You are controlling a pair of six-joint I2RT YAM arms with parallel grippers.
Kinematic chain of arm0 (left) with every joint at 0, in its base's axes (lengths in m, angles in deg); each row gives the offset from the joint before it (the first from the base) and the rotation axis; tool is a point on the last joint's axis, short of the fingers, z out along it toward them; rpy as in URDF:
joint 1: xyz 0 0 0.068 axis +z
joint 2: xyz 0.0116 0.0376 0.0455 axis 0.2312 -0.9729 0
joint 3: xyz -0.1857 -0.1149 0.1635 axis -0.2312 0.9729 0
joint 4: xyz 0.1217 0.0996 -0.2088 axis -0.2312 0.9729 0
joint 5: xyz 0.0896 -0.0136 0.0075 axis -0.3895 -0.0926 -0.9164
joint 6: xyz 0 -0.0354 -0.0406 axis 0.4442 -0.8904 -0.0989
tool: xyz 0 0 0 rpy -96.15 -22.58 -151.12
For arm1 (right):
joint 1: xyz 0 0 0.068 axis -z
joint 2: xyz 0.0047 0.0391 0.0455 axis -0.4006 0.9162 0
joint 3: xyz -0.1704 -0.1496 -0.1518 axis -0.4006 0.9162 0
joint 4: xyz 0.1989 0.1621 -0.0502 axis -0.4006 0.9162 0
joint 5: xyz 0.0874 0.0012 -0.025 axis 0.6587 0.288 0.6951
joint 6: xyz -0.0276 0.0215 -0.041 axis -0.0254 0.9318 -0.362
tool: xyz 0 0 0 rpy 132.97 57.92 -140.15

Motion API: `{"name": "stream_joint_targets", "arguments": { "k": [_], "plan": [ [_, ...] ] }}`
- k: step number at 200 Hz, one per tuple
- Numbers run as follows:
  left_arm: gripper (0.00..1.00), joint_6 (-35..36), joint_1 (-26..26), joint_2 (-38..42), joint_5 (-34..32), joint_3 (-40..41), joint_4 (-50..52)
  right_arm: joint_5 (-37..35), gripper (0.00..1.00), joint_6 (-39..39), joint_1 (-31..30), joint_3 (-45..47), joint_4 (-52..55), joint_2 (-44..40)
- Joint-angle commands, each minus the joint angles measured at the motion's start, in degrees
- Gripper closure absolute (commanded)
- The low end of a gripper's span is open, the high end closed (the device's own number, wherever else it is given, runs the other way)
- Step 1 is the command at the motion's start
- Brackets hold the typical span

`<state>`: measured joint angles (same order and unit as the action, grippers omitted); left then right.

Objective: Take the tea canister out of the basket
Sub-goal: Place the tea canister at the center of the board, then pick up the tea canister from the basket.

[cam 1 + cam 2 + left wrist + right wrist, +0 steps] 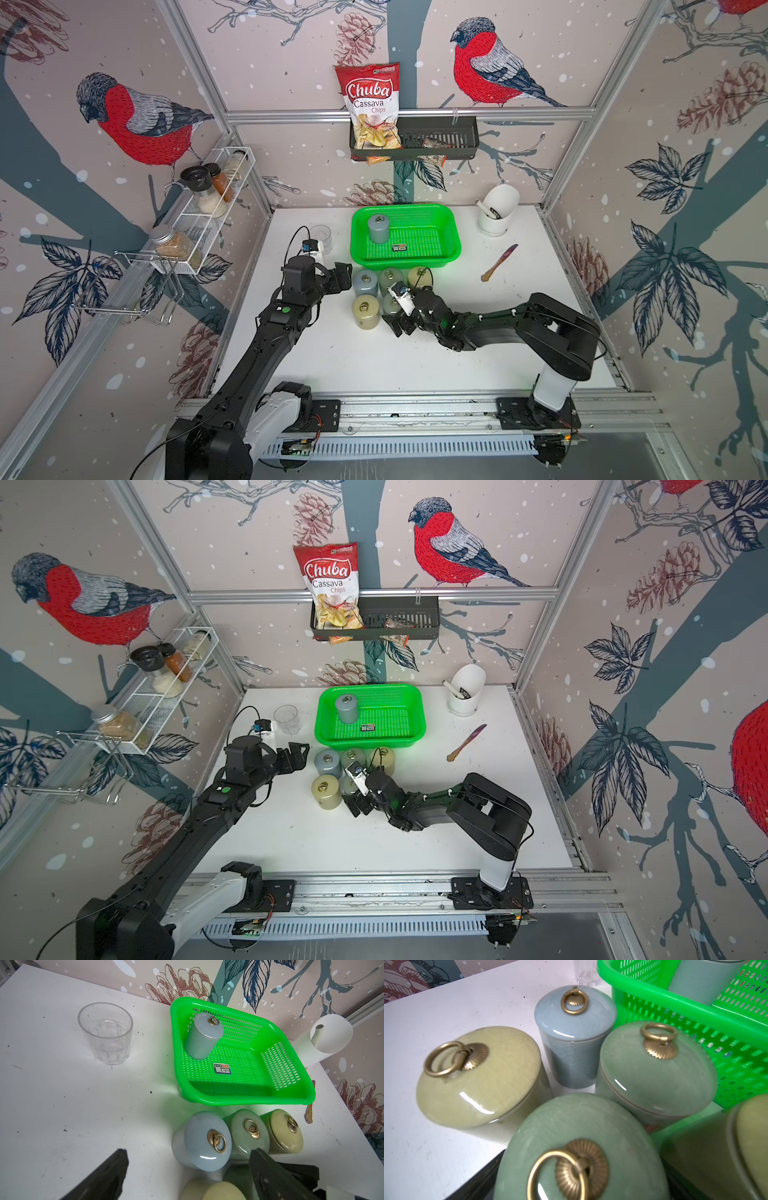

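Observation:
The green basket stands at the table's back middle. One grey-blue tea canister stands upright in its far-left corner. Several more canisters stand on the table just in front of the basket. My left gripper is open beside the blue-grey one. My right gripper is open, its jaws wide on either side of a green canister that stands on the table.
A clear glass stands left of the basket. A white utensil holder and a small spatula are on the right. A black rack with a chips bag hangs on the back wall, a white wire shelf on the left.

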<state>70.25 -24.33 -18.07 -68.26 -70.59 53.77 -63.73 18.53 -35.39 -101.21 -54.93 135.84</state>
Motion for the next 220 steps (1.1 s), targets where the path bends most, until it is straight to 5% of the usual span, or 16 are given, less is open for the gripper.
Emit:
{"name": "stream_joint_targets", "arguments": {
  "k": [1, 138, 175, 220],
  "plan": [
    [0.05, 0.42, -0.03, 0.19, -0.07, -0.08, -2.19, -1.17, 0.0, -0.51, -0.14, 0.81, 0.1, -1.37],
    [0.05, 0.36, -0.11, 0.35, -0.24, -0.1, -2.19, -1.18, 0.0, -1.27, 0.21, 4.45, 1.06, -18.41],
    [0.04, 0.35, -0.11, 0.35, -0.15, -0.12, -2.1, 1.64, 0.0, -1.87, 6.86, -5.23, 7.13, -17.83],
    [0.04, 0.42, -0.11, 0.46, 4.66, -0.02, -3.95, 5.71, 0.0, -4.36, 15.77, -23.72, 18.73, -6.1]
  ]
}}
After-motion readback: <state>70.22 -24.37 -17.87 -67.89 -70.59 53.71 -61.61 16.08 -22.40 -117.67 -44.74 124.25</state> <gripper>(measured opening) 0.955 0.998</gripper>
